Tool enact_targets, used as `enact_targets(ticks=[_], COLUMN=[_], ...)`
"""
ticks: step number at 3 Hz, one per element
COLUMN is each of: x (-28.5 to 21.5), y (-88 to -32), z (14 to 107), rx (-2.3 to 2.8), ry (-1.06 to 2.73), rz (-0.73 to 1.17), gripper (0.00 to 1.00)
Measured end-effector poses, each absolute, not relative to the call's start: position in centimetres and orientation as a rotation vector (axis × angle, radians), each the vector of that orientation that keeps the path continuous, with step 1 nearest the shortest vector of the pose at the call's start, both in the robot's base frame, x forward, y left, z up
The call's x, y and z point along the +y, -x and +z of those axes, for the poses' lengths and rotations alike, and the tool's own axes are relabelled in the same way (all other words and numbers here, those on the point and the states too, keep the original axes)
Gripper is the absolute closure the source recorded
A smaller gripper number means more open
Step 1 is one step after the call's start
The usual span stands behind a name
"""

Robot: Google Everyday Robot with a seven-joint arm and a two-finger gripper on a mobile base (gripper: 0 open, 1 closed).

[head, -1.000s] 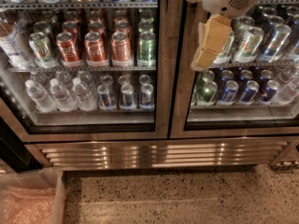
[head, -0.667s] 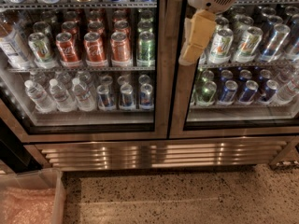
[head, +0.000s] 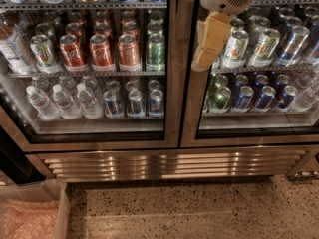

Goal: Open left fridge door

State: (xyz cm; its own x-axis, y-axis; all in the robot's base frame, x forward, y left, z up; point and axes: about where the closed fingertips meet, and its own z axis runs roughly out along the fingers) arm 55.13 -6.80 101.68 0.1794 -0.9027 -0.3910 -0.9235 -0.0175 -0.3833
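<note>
Glass left fridge door (head: 94, 68), gripper (head: 205, 58) beside

The gripper (head: 204, 58) hangs at one o'clock, its arm cut off by the top edge. The left fridge door (head: 172, 83) runs past the top and left edges. Most of the cans' (head: 128, 51) labels are too blurred to read. At seven o'clock, the corner crops a plastic bin (head: 30, 208).

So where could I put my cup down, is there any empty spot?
The floor is bare in front of the grille, right of the bin. Behind the left door, the shelves are packed with cans and bottles, with no gaps. The gripper hangs up high, in front of the right door, at its left edge.
</note>
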Motion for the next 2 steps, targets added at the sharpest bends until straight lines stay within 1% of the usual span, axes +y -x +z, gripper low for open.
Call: enact_targets(ticks=[2], x=[-9.7], y=[-55.8], z=[102.3], rx=[1.781], ry=[1.906], rz=[-0.077], gripper=[0.0])
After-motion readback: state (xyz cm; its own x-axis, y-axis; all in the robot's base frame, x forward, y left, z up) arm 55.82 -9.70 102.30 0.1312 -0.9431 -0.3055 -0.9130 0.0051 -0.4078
